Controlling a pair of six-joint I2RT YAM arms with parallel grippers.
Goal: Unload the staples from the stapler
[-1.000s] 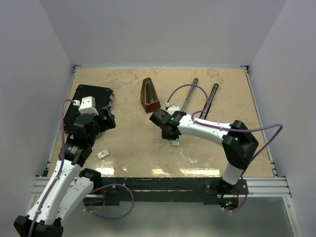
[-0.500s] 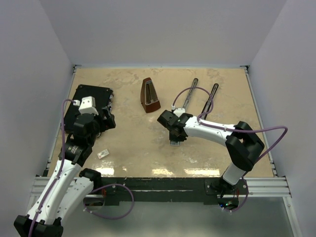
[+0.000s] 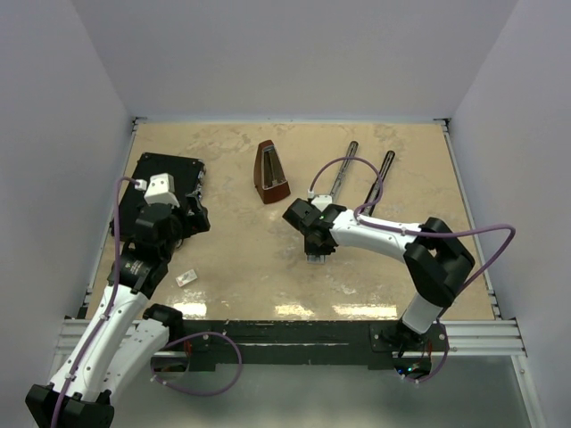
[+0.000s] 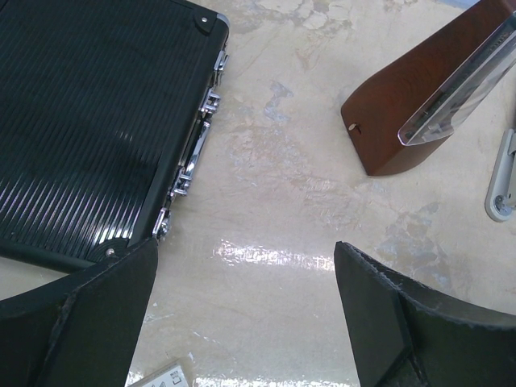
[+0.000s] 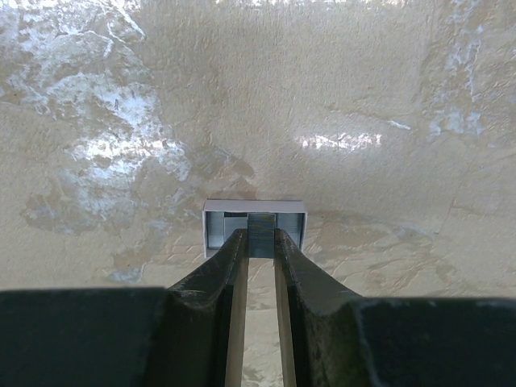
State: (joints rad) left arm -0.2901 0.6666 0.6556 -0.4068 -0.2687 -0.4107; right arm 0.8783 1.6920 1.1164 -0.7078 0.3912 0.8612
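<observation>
On the beige surface [image 3: 241, 285], a black case [image 3: 161, 192] lies far left, a brown metronome [image 3: 270, 172] stands mid-back, and the stapler [image 3: 387, 161] lies splayed open to its right. Left jaws gape wide beside the case; right jaws clamp the staples [image 5: 255, 219], near the stapler.

Beige marbled table [image 3: 241, 267]: black case [image 3: 161, 192], brown metronome [image 3: 270, 172], opened stapler [image 3: 386, 163], small white piece [image 3: 186, 277].

Seen from above, the right claw [image 3: 314, 252] covers most of the staples [image 3: 314, 260], which are too small to make out. In the left wrist view, the black case [image 4: 89, 121] runs off the upper left, the metronome [image 4: 403, 129] off the upper right, and a white piece [image 4: 161, 377] off the bottom edge.
</observation>
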